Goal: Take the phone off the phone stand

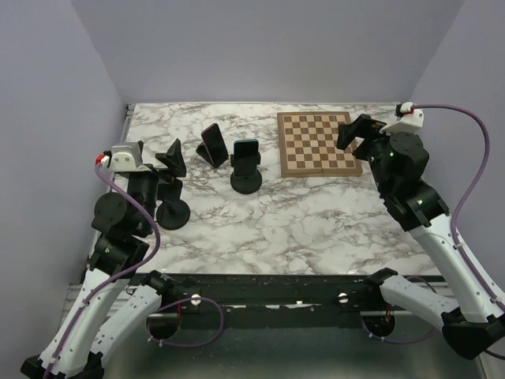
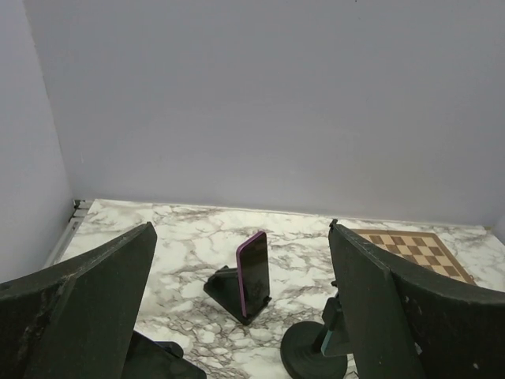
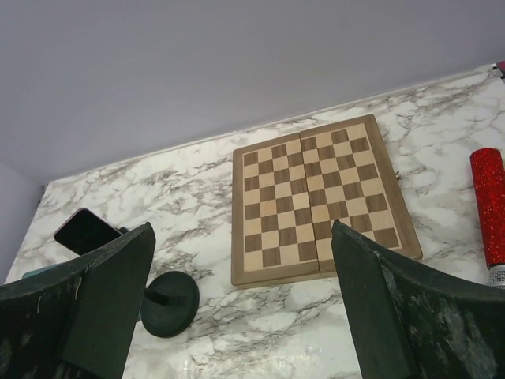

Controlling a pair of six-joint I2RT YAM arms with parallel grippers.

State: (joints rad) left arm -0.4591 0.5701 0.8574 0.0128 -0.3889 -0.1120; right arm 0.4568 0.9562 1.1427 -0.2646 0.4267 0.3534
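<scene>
A dark phone in a purple case [image 1: 211, 144] leans on a black wedge stand [image 2: 224, 288] at the back of the marble table; it also shows in the left wrist view [image 2: 254, 272] and at the right wrist view's left edge [image 3: 82, 230]. A teal-cased phone [image 1: 245, 150] sits on a black round-base stand [image 1: 246, 180], to its right. My left gripper [image 1: 171, 160] is open and empty, short of both phones [image 2: 241, 237]. My right gripper [image 1: 352, 131] is open and empty, held above the chessboard's near right part [image 3: 241, 233].
A wooden chessboard [image 1: 318, 144] lies at the back right. Another black round-base stand [image 1: 172, 213] stands just below my left gripper. A red glittery cylinder [image 3: 489, 204] lies right of the board. Grey walls close in the table.
</scene>
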